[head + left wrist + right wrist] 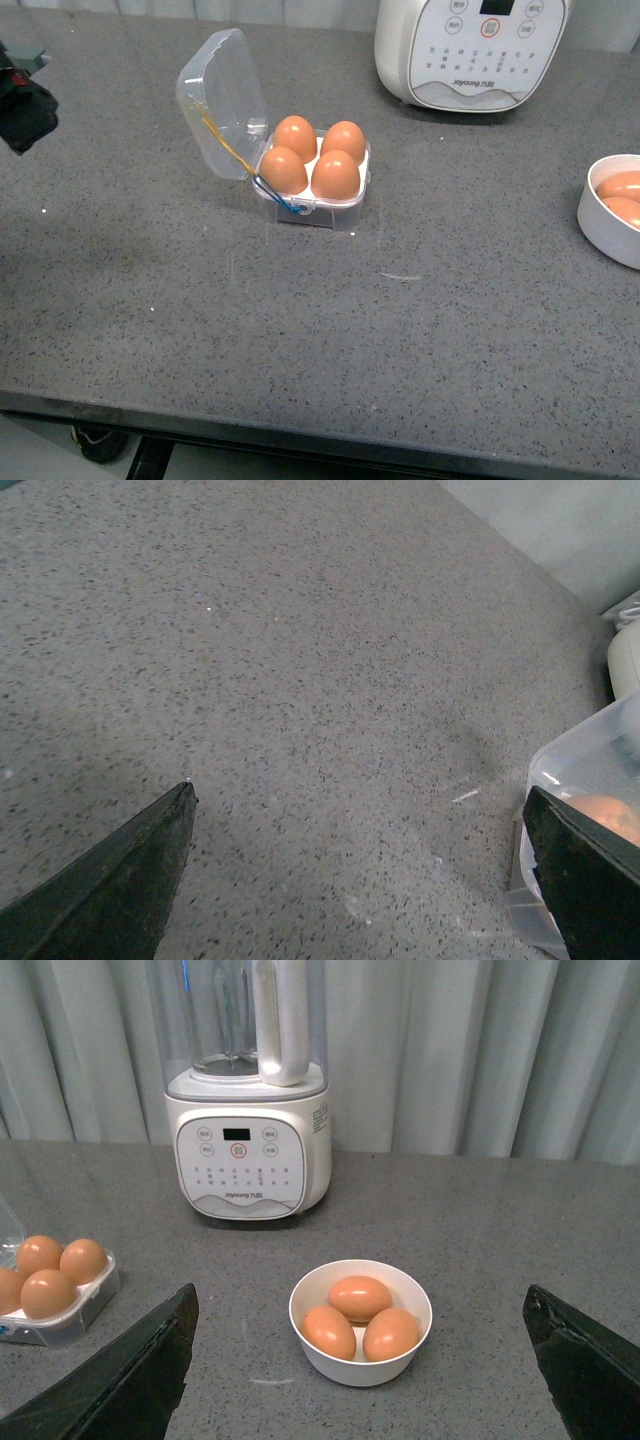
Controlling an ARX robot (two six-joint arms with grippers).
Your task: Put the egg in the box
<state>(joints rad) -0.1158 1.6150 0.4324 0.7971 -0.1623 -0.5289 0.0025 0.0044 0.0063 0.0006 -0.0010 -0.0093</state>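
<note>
The box [312, 207] sits on the grey counter [300, 340] with its clear lid [222, 100] swung up, and all four cells hold eggs [335, 175]. Three more lie in the white bowl [355, 1365] (near the blender [250, 1160]). The left gripper [358, 792] and the right gripper [360, 1290] are both spread wide, holding nothing. The left one is near the box.

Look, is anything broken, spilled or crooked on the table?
Nothing stands out. The box sits flat with its lid open and four whole eggs inside; the bowl holds three more. No cracks or spills show.
</note>
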